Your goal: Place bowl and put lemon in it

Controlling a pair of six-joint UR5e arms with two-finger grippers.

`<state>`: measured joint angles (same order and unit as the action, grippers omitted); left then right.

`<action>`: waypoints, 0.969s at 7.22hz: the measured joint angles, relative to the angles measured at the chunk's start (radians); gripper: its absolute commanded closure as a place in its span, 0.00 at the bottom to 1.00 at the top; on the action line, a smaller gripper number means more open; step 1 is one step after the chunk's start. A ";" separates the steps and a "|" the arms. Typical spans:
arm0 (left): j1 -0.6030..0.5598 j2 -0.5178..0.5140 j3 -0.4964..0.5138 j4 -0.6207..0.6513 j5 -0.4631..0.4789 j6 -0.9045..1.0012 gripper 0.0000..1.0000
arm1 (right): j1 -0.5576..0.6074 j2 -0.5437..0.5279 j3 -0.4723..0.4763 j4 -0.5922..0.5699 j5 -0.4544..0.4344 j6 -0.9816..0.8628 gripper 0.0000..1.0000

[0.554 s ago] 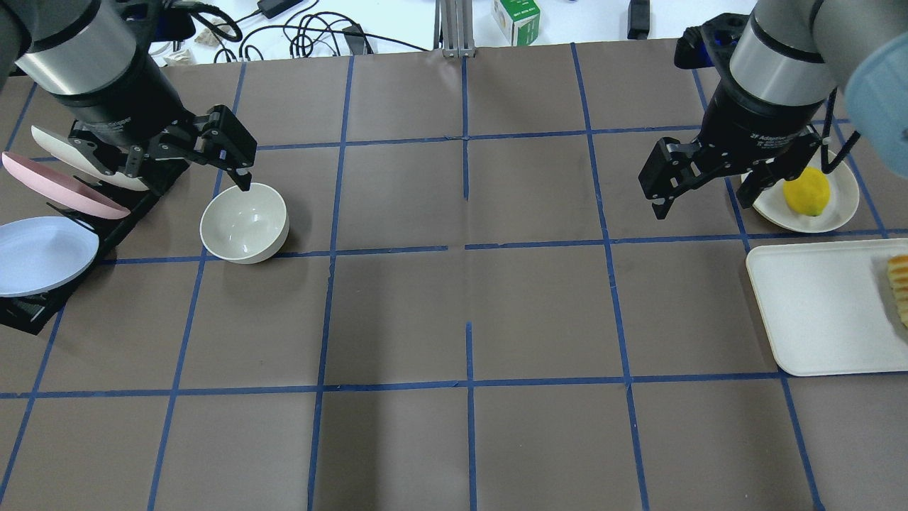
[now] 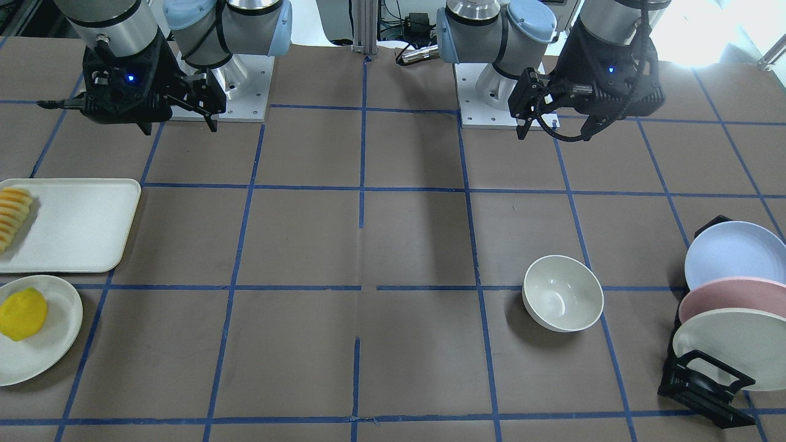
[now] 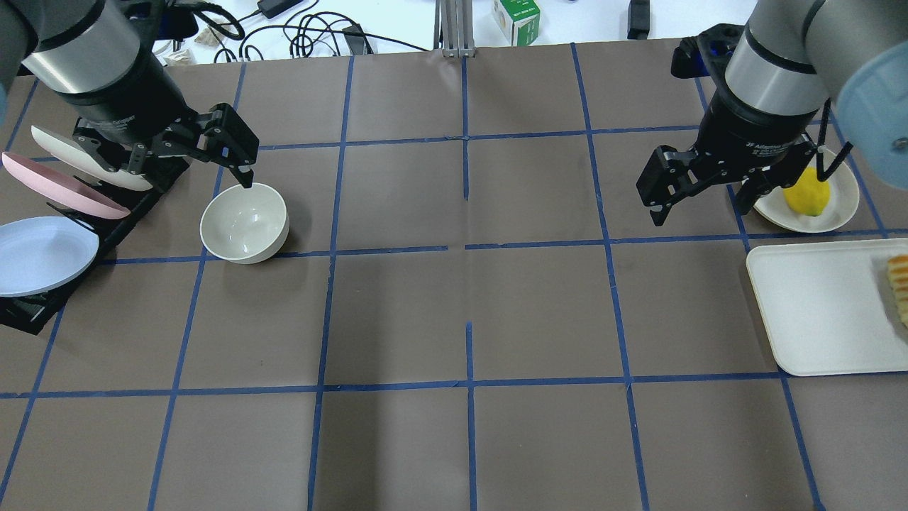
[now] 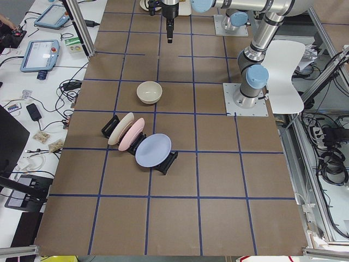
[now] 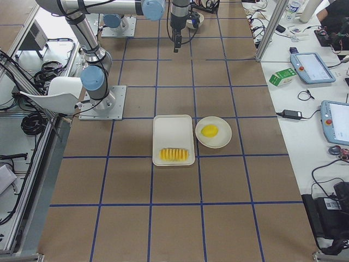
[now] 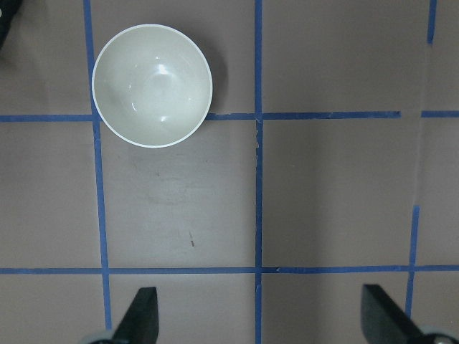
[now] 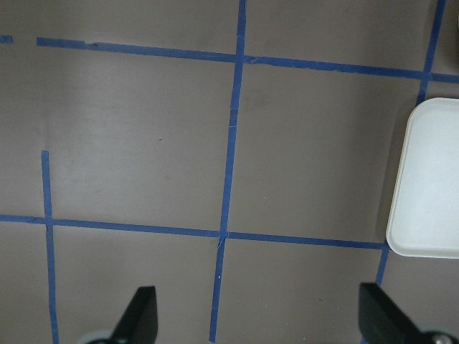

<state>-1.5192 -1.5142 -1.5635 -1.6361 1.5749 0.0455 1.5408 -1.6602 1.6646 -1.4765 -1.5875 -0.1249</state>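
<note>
The off-white bowl [image 3: 245, 222] stands upright and empty on the table's left part; it also shows in the front view [image 2: 563, 293] and the left wrist view [image 6: 152, 84]. My left gripper [image 3: 181, 167] hangs open and empty well above the table beside the bowl, apart from it [image 6: 262, 315]. The yellow lemon [image 3: 809, 195] lies on a small off-white plate [image 3: 840, 213] at the far right, also in the front view [image 2: 23, 314]. My right gripper [image 3: 701, 209] is open and empty, raised next to that plate and partly covering it from overhead.
A black rack [image 3: 28, 312] holds a blue, a pink and a white plate [image 3: 42, 252] at the left edge, close to the bowl. A white tray [image 3: 816, 312] with a row of orange-yellow slices [image 3: 899, 287] lies near the lemon's plate.
Both grippers have shifted only slightly. The right one now hides a bit more of the lemon. Bowl and lemon have not moved.
</note>
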 measured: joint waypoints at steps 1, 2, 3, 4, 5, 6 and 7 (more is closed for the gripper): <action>0.006 -0.021 -0.001 0.011 0.000 0.000 0.00 | 0.000 0.000 -0.001 0.000 0.001 -0.001 0.00; 0.025 -0.054 -0.001 0.022 0.000 0.025 0.00 | 0.001 0.000 -0.003 -0.002 0.001 -0.002 0.00; 0.068 -0.097 -0.005 0.037 -0.003 0.080 0.00 | 0.000 0.001 -0.004 -0.008 -0.001 -0.001 0.00; 0.131 -0.145 -0.019 0.079 -0.007 0.151 0.00 | -0.008 0.005 -0.005 -0.025 -0.007 -0.001 0.00; 0.196 -0.188 -0.062 0.165 -0.010 0.233 0.00 | -0.041 0.010 -0.005 -0.047 -0.010 -0.005 0.00; 0.252 -0.221 -0.134 0.287 -0.012 0.304 0.00 | -0.110 0.012 -0.002 -0.059 -0.012 -0.018 0.00; 0.290 -0.258 -0.213 0.431 -0.016 0.342 0.00 | -0.193 0.018 0.001 -0.064 -0.012 -0.043 0.00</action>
<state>-1.2292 -1.7725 -1.7761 -1.2046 1.5586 0.3879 1.3475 -1.6424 1.6655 -1.5410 -1.5997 -0.1678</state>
